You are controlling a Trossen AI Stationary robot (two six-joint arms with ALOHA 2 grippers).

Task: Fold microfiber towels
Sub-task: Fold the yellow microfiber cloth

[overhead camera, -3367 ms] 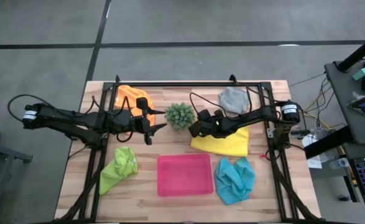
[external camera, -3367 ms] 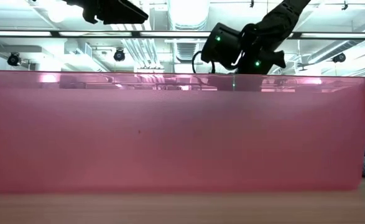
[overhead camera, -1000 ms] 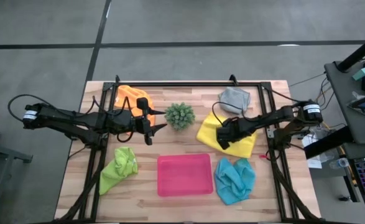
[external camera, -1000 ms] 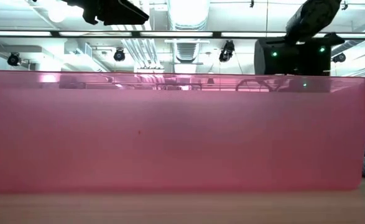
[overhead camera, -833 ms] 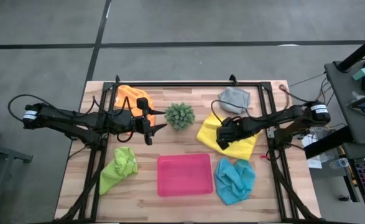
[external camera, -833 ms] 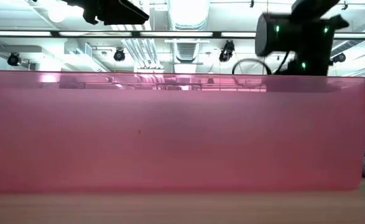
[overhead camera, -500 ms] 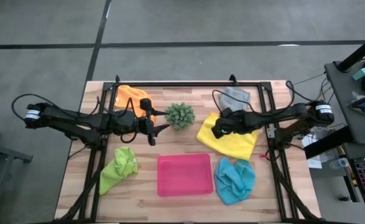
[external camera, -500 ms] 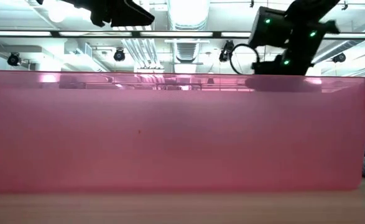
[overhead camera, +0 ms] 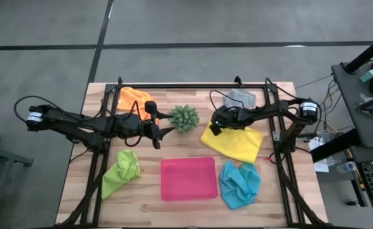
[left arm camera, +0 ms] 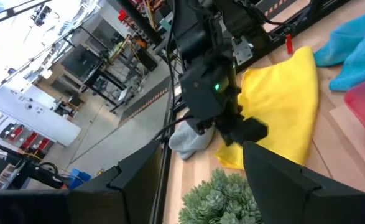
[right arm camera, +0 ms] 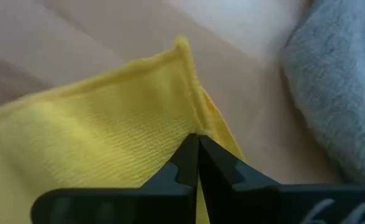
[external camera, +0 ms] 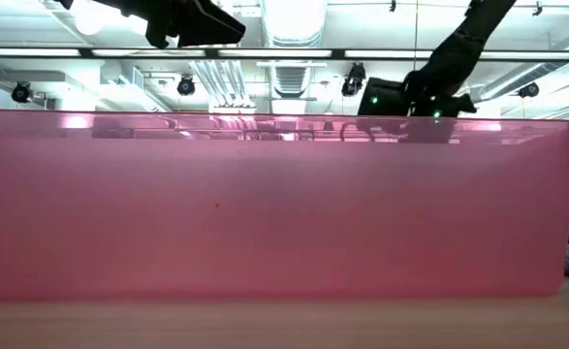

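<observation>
Two grippers: our right gripper (overhead camera: 213, 129) has its fingers pressed together, touching the back edge of the yellow towel (overhead camera: 234, 144) near its corner, just beside the grey towel (overhead camera: 239, 100). Our left gripper (overhead camera: 162, 135) hangs half open and empty beside the green plant (overhead camera: 184, 118). We count five towels: yellow, grey, orange (overhead camera: 133, 98), lime green (overhead camera: 121, 172) and light blue (overhead camera: 239, 184), plus one pink tray (overhead camera: 187, 179).
</observation>
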